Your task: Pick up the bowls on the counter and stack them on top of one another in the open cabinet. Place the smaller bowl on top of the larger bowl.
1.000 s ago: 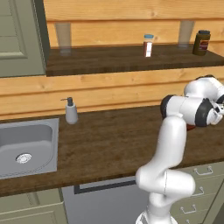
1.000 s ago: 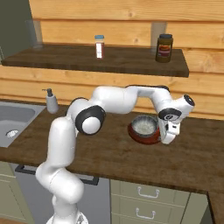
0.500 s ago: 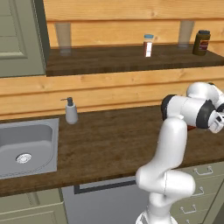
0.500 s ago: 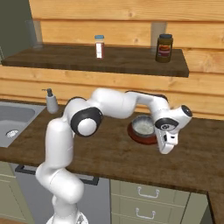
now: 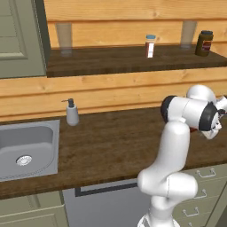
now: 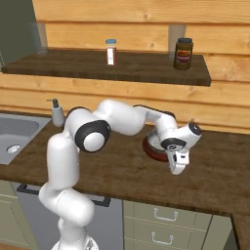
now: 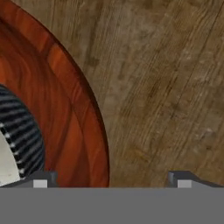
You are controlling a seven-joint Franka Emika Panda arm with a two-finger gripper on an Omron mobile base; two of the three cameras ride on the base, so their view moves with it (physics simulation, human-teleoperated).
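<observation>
The larger bowl, glossy dark red-brown, sits on the counter with the smaller bowl, grey-blue, resting inside it. My gripper hangs low at the red bowl's front right edge, pointing down. The hand view looks straight down on the red bowl, the ridged grey bowl and the bare counter. There my gripper is open, fingertips wide apart, and the red rim runs between them. Above stands the open cabinet, its shelf holding a spice bottle near the middle.
On the shelf stand a spice bottle, a dark jar and two glasses. A soap dispenser stands beside the steel sink at the left. Drawers run below the counter.
My hand has dropped from the right of the bowls down and left to the red bowl's front right rim, close to the counter. The bowls have not moved.
</observation>
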